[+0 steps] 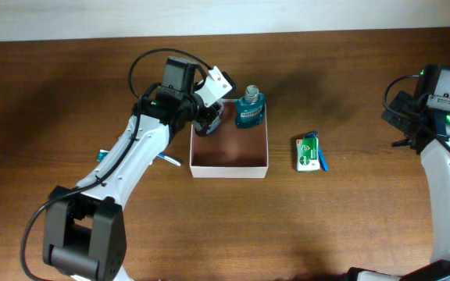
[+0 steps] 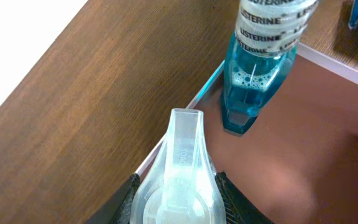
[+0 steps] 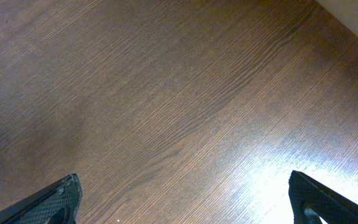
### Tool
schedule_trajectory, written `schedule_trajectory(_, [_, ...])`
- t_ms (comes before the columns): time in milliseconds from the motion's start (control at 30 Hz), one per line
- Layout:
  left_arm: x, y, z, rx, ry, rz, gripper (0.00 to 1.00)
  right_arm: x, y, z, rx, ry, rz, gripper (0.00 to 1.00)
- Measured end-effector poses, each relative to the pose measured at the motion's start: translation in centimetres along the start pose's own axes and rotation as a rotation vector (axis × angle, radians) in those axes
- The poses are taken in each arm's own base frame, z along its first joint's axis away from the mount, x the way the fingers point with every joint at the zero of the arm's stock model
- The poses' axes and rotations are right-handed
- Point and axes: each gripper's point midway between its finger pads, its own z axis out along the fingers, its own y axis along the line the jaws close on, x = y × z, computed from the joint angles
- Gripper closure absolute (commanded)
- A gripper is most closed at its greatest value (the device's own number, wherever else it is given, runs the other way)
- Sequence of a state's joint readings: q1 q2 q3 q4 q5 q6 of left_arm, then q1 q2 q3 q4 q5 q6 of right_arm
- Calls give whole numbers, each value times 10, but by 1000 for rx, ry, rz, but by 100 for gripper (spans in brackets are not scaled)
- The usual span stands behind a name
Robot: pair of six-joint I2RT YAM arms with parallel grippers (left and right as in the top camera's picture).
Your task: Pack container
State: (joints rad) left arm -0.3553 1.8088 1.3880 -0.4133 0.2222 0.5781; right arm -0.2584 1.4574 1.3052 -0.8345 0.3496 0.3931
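Note:
The container [image 1: 229, 158], a shallow white box with a reddish-brown inside, lies at the table's middle. A blue Listerine bottle [image 1: 248, 108] stands in its far right corner. My left gripper [image 1: 209, 122] hangs over the container's far left corner, shut on a clear plastic bottle [image 2: 182, 155]. The left wrist view shows that clear bottle between the jaws of the left gripper [image 2: 176, 194], above the container's rim [image 2: 194, 96], with the Listerine bottle [image 2: 257, 74] just beyond. My right gripper [image 3: 182, 199] is open over bare table at the far right, where the overhead view shows the right gripper [image 1: 399, 119].
A green and white packet [image 1: 307, 153] with a blue item beside it lies right of the container. A small blue and white object [image 1: 168, 160] lies on the table under my left arm. The table's far edge meets a pale wall.

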Motion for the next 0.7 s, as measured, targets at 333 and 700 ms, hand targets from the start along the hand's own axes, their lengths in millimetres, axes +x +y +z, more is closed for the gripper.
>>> schedule_trajectory(333, [-6,2,0,-6,-24,106,76,0,0,0,0,0,0,1])
schedule_trajectory(700, [-21,-3,-1,23,-98,158,75,0,0,0,0,0,-1,1])
